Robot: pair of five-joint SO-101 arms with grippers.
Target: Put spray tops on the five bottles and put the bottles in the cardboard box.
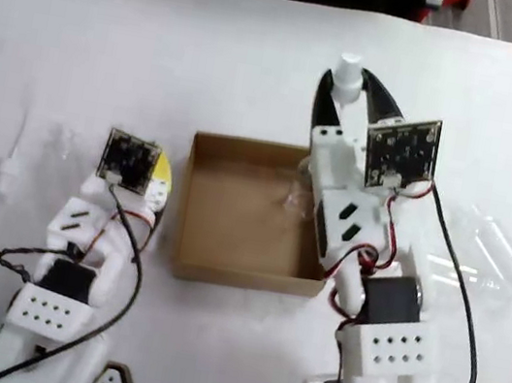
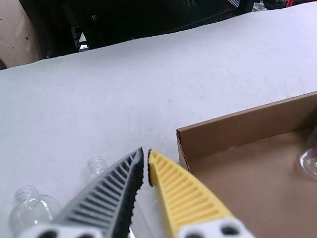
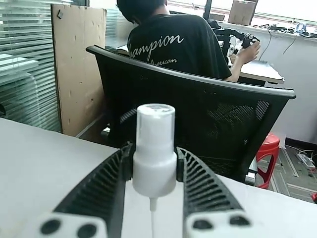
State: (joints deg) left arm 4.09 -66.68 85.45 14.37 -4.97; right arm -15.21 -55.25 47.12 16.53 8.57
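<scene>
My right gripper point(image 3: 154, 149) is shut on a white spray top point(image 3: 155, 124), held upright above the table beyond the far side of the cardboard box point(image 1: 233, 212). In the high view this spray top point(image 1: 349, 71) sits between the black fingers. One clear bottle point(image 1: 299, 195) lies inside the box at its far right corner. My left gripper point(image 2: 146, 152) is shut with nothing in it, its grey and yellow fingers pressed together just left of the box point(image 2: 237, 134). Two clear bottles without tops point(image 2: 29, 207) point(image 2: 97, 166) lie near it.
A loose white spray top point(image 1: 8, 176) lies on the white cloth at the far left. More clear bottles point(image 1: 491, 253) lie to the right of the right arm. Open cloth stretches across the far half of the table.
</scene>
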